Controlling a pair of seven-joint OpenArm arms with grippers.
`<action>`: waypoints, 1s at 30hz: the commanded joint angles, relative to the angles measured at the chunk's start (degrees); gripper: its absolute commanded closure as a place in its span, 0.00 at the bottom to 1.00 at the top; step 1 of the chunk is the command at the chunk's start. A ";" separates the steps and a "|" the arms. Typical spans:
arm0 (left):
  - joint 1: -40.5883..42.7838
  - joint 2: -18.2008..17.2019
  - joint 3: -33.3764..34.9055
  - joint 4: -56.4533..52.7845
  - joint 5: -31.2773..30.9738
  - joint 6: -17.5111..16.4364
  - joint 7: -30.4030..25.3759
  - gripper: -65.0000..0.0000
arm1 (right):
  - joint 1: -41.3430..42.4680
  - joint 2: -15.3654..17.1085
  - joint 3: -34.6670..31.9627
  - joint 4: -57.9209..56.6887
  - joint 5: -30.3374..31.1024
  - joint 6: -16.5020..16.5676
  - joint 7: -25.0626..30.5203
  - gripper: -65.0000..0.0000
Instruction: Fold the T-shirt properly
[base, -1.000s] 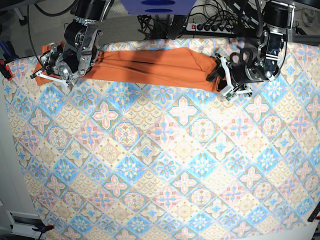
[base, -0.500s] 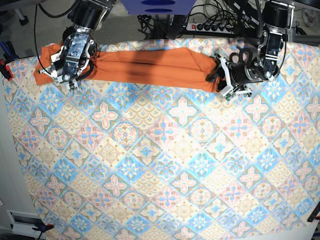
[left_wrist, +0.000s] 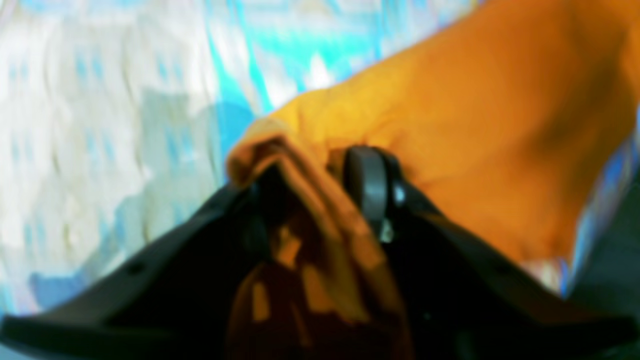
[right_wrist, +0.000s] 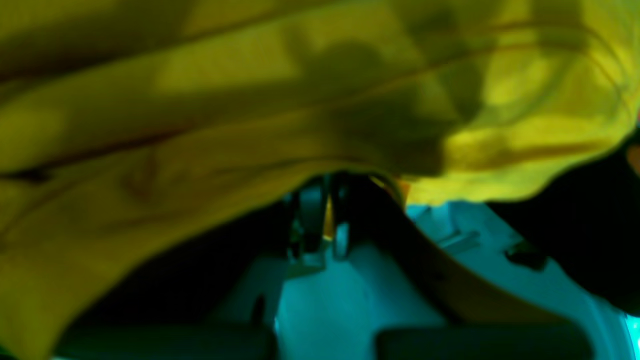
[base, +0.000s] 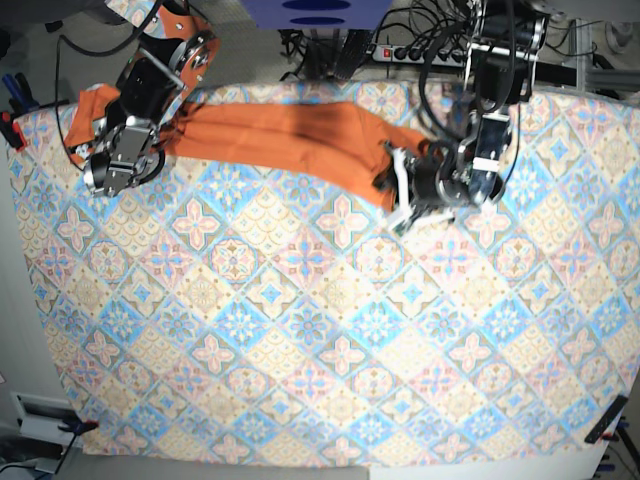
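Observation:
The orange T-shirt (base: 290, 135) lies as a long folded band across the far side of the table. In the base view my left gripper (base: 398, 195) is at the band's right end. The left wrist view shows that gripper (left_wrist: 320, 200) part open around a bunched fold of the T-shirt (left_wrist: 475, 125). My right gripper (base: 105, 170) is at the band's left end, near the sleeve. In the right wrist view the T-shirt (right_wrist: 250, 125) looks yellow-green and drapes over the right gripper (right_wrist: 324, 220), whose jaws are pressed together on a sliver of fabric.
A blue-pink-cream tile-patterned cloth (base: 320, 330) covers the table. A power strip and tangled cables (base: 420, 50) sit behind the far edge. A small black object (base: 605, 420) lies at the cloth's near right corner.
My left gripper has closed a little on the shirt's right end and carried it left and toward the front. The right gripper dropped slightly at the left end. The patterned cloth sits shifted in the frame.

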 joint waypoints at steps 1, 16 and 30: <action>-1.78 1.27 0.79 -5.32 6.46 2.74 6.46 0.73 | 3.15 0.14 0.25 -3.94 9.85 -0.70 17.72 0.96; -9.34 -1.28 -3.34 -18.60 6.55 2.74 8.31 0.74 | 10.36 -0.91 -0.19 -8.51 5.28 -9.14 13.85 0.96; -11.19 0.21 -2.99 -18.16 10.68 2.74 6.90 0.74 | 8.60 -0.39 -2.48 -10.10 5.72 -9.32 18.95 0.96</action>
